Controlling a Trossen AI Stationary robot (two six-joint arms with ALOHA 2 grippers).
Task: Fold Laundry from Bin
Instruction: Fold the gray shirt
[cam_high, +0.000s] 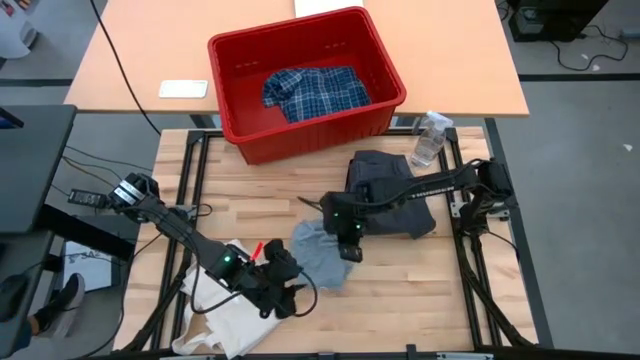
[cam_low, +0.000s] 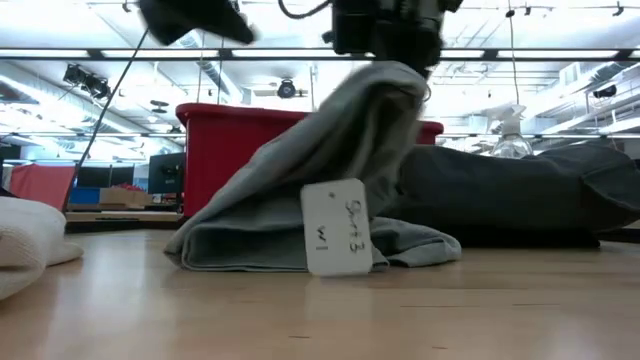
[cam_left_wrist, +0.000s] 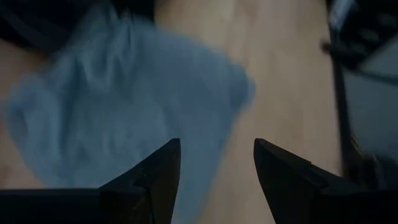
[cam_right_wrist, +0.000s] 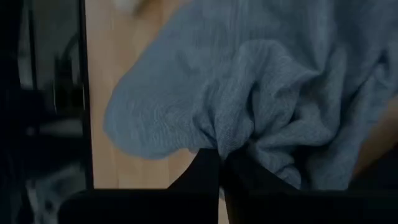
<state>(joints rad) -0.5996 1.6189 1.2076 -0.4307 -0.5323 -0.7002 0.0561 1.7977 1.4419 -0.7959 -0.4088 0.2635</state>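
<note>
A light grey piece of laundry (cam_high: 318, 255) lies at the table's middle, with a white tag (cam_low: 335, 228) on its near edge. My right gripper (cam_high: 351, 250) is shut on it. My left gripper (cam_left_wrist: 214, 165) hovers open to the near left of it, above a cream tote bag (cam_high: 225, 312), with nothing between its fingers. Dark grey trousers (cam_high: 395, 195) lie in a heap on the table's right. A blue-and-white plaid shirt (cam_high: 315, 90) lies inside the red bin (cam_high: 232, 118) at the far edge. My right gripper pinches a bunched gather of the light grey piece (cam_right_wrist: 244, 142) between its two shut fingers, several layers together. The fingers come from above, slanting down. The cloth rises like a tent to the fingers (cam_low: 385, 90), while its lower edge (cam_low: 250, 250) rests on the table.
A clear spray bottle (cam_high: 430, 140) stands at the far right beside the bin. A white flat object (cam_high: 183, 88) lies on the far table. Cables run along the left side. Bare wood shows at the near right.
</note>
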